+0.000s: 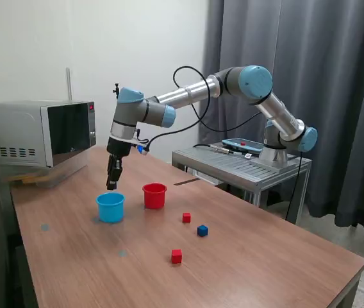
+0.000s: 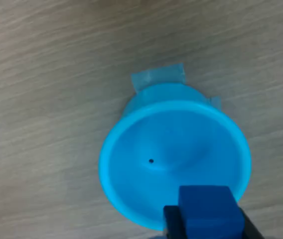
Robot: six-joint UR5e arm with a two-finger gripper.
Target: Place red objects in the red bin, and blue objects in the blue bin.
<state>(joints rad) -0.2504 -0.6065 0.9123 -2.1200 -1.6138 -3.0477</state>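
Your two-finger gripper, clamped on a small dark blue cube, hangs directly above the round light blue plastic cup; the cup's open mouth lies straight below, and the round red plastic cup stands just to the exterior view's right.

You have the gripper hanging just above the blue cup, jaws closed on a dark blue cube, with open air between cube and rim. The cup's mouth is partly hidden by the held cube in the wrist view. The red cup stands just beside it toward the exterior view's right, a close neighbour. The microwave blocks the table's far corner on the exterior view's left. Two red cubes and one blue cube lie scattered, well apart, with bare wood around them.
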